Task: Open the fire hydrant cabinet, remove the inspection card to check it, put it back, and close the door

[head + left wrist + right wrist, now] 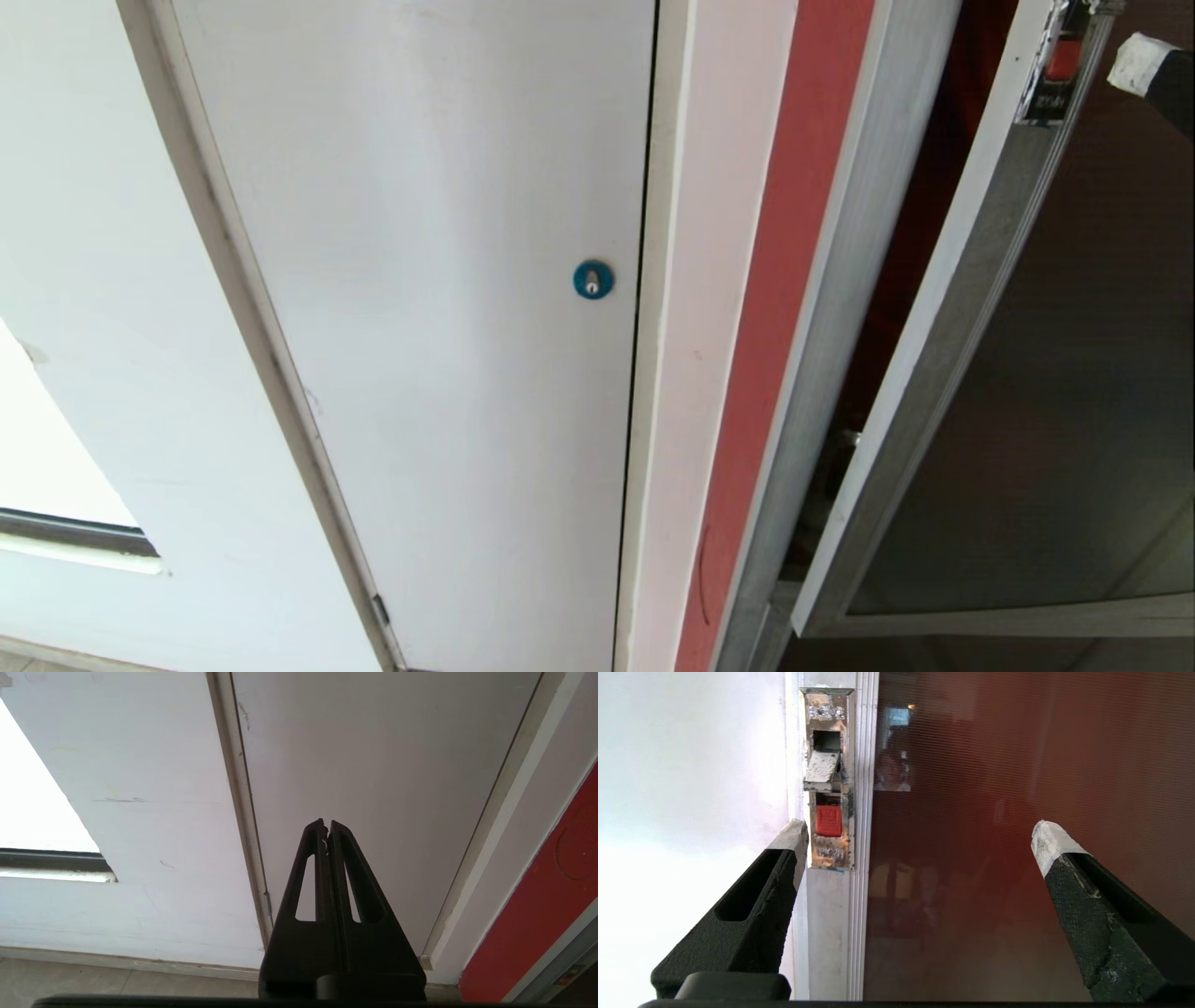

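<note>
The right tool [920, 835] is sitting closest to its wrist camera, released, its two black fingers with white taped tips [1048, 842] standing wide apart and grasping nothing; one tip is lying just beside the silver frame of the door [994, 812], the other in front of the dark glass. Between the fingers the small red latch [829, 820] is showing in its worn metal plate on the door's frame; the tips are not touching it. In the head view the door [1055, 392] is standing ajar, swung out from the fire hydrant cabinet [822, 308]; a dark gap is opening between the door's edge and the cabinet's silver frame and red side. The taped fingertip of the right tool [1141, 62] is peeking in at the upper right corner, near the latch. To the left of the cabinet a plain white panel [420, 327] with a blue round lock [593, 279] is staying closed. The left tool [328, 826] is clenched, its fingers pressed together, pointing at this white panel; it is grasping nothing. The inspection card is not showing in any view.
</note>
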